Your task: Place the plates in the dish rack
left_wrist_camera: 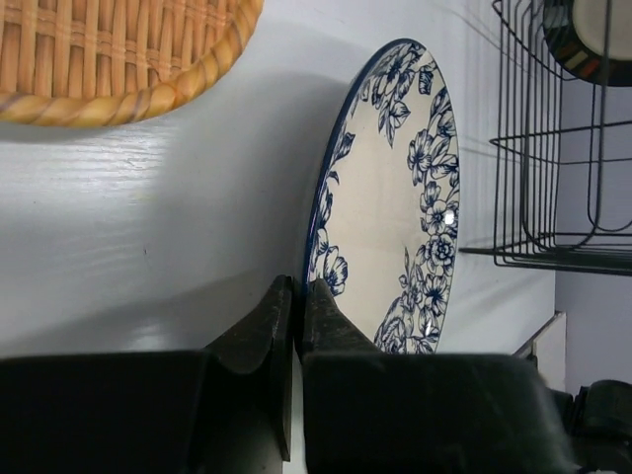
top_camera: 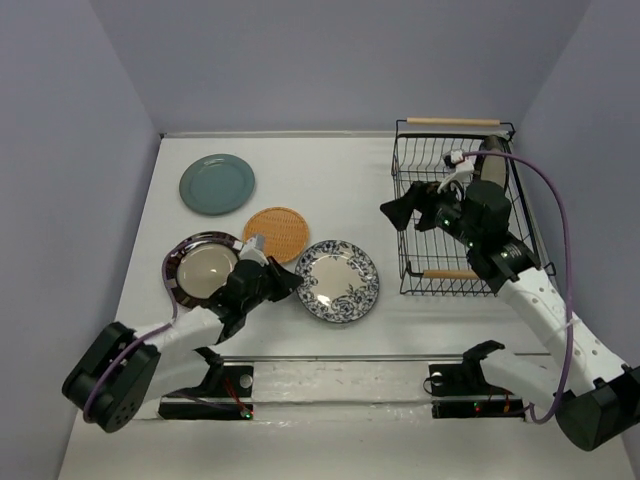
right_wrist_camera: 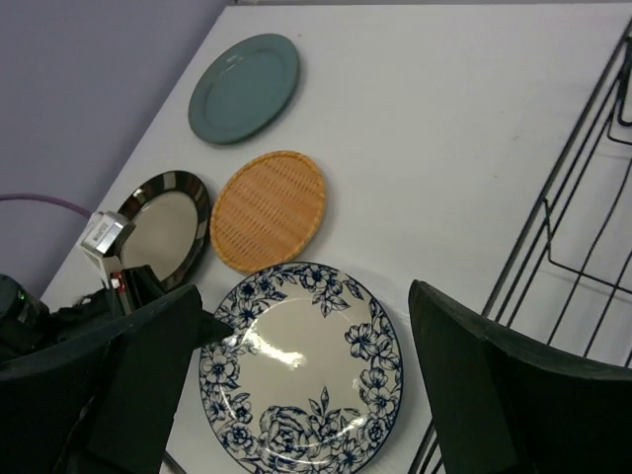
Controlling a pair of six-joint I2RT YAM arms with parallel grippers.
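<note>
The white plate with blue flowers is held just above the table, left of the black wire dish rack. My left gripper is shut on its left rim; in the left wrist view the fingers pinch the plate's edge. My right gripper is open and empty, above the table just left of the rack, and looks down on the floral plate. A striped plate stands in the rack, partly hidden by my right arm. The teal plate, the woven orange plate and another striped plate lie flat at the left.
The rack's wires are close on the right of my right gripper. The woven plate lies near the floral plate's far side. Purple walls enclose the table on three sides.
</note>
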